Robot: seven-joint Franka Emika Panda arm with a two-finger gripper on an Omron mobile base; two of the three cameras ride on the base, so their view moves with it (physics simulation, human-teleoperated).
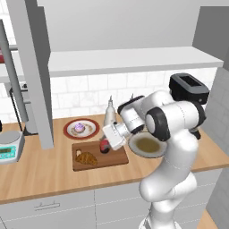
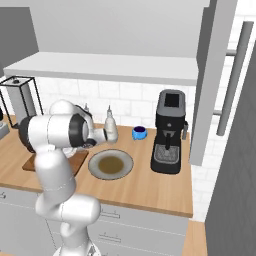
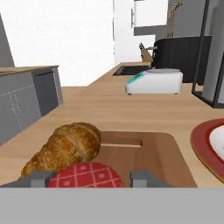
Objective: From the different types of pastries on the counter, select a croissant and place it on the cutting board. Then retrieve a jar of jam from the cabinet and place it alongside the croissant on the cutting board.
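Note:
My gripper (image 1: 106, 142) is shut on the jar of jam (image 1: 104, 146), a small dark red jar low over the back right part of the cutting board (image 1: 115, 157). I cannot tell whether it touches the wood. In the hand view the jar's red checked lid (image 3: 85, 175) sits between my fingertips (image 3: 37, 178). The golden-brown croissant (image 1: 86, 158) lies on the board's front left, just beside the jar (image 3: 65, 148). The board's handle slot (image 3: 121, 143) shows beyond it. The purple-frosted cupcake (image 1: 79, 128) stands on a red-rimmed plate (image 1: 69, 132) behind the board.
A grey plate with brown contents (image 1: 147, 146) lies right of the board, under my forearm. A pale bottle (image 1: 109, 114) stands behind the board. A kitchen scale (image 1: 10, 147) sits at the far left. A black coffee machine (image 2: 169, 132) and a blue cup (image 2: 139, 132) stand to the right.

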